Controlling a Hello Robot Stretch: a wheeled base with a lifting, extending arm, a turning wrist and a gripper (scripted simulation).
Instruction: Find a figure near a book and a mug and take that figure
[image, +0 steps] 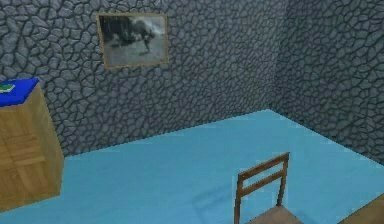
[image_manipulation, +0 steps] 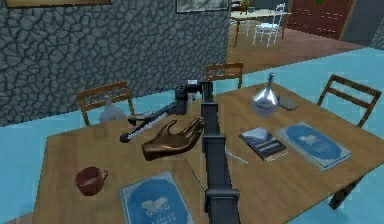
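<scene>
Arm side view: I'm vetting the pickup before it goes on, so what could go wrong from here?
The tool is by the brown hand-shaped figure, contact unclear: it might shove it rather than take it. The arm crosses the table beside a dark book; swinging could knock that or the red mug.

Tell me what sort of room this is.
Probably a dining room in a house: a long wooden table with wooden slat-back chairs drawn up to it, and a dark red mug standing on top.
</scene>
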